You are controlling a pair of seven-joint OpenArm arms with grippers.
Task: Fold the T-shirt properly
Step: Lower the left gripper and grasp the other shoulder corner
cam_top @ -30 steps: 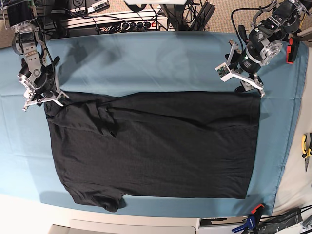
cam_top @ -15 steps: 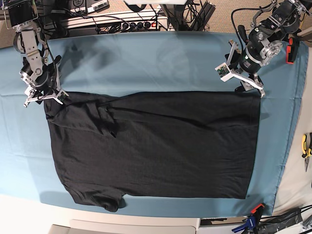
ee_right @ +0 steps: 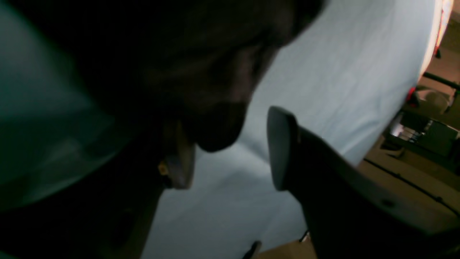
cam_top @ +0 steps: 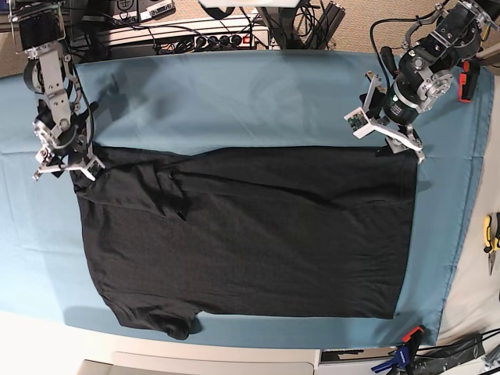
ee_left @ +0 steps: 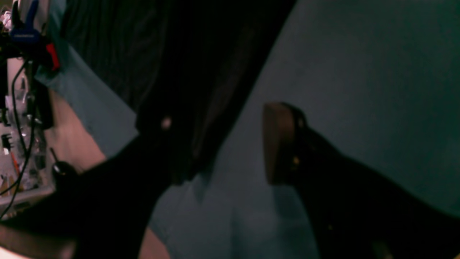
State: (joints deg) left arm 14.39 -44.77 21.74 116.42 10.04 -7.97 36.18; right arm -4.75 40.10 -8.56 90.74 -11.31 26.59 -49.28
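I find the T-shirt [cam_top: 250, 230] lying flat on the teal table cloth [cam_top: 234, 101], spread as one broad black slab with its far edge running straight across the middle of the table. It appears already doubled over once along that edge, though I judge this from the outline only; the sleeve and collar end near my right side is rumpled, with a loose fold and a lump of fabric at the near corner. My right gripper [cam_top: 64, 160] stands at the far corner of the shirt on that side, its fingers apart; in the wrist view dark cloth lies against one finger, but nothing is clamped. My left gripper [cam_top: 394, 133] stands at the opposite far corner, fingers likewise apart, with the shirt edge just beside one finger and bare teal between them. In my judgement the work is at an early to middle stage: one lengthwise fold seems made, the rumpled end needs smoothing, and the crosswise folds are not yet done. Neither pincer holds anything.
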